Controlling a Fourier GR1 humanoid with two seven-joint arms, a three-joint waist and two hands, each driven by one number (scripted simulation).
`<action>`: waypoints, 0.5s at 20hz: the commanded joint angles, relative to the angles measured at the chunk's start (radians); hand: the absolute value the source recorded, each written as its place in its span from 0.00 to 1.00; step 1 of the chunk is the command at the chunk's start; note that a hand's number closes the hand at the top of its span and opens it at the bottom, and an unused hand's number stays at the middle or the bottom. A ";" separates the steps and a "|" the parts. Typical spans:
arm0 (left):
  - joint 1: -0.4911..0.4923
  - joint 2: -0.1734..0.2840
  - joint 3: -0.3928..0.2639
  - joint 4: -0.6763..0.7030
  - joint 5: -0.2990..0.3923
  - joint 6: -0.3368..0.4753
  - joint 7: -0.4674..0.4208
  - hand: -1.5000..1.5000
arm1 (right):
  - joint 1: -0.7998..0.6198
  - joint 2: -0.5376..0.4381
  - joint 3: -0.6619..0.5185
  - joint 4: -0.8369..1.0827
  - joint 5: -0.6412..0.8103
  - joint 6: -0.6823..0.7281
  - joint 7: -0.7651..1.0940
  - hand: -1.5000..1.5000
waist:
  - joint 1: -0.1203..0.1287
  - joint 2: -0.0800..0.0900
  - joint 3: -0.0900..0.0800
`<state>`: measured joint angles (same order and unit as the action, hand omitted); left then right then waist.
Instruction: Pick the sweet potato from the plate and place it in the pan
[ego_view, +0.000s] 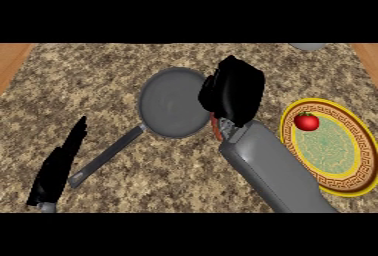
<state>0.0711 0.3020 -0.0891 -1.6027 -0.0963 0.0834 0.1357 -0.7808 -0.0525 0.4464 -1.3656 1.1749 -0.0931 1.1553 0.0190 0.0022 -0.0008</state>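
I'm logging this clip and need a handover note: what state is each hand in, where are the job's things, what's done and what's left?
Right hand: curled shut at the pan's right rim; a sliver of orange-brown beneath it looks like the sweet potato, mostly hidden.
Left hand: open, resting at lower left, holding nothing.
Pan: grey, mid-counter, handle toward lower left, nothing in it.
Plate: at right, holds only a tomato.
Done: sweet potato is off the plate.
Left: bring it over the pan and release.
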 joint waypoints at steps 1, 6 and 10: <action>0.001 0.005 0.003 -0.016 0.005 -0.015 0.003 0.50 | -0.068 0.050 -0.069 0.181 -0.049 -0.166 0.098 1.00 | 0.029 0.009 0.001; -0.044 -0.010 -0.002 0.038 0.003 -0.028 -0.022 0.50 | -0.116 0.051 -0.126 0.400 -0.149 -0.305 -0.023 1.00 | 0.037 0.016 0.000; -0.087 -0.043 -0.045 0.025 -0.048 0.006 0.018 0.50 | -0.208 0.052 -0.151 0.615 -0.243 -0.329 -0.081 1.00 | 0.072 0.028 0.001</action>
<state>0.0186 0.2793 -0.1107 -1.5921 -0.1112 0.0719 0.1412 -0.9361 -0.0107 0.3134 -0.9233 1.0063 -0.3098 1.0398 0.0697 0.0208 -0.0001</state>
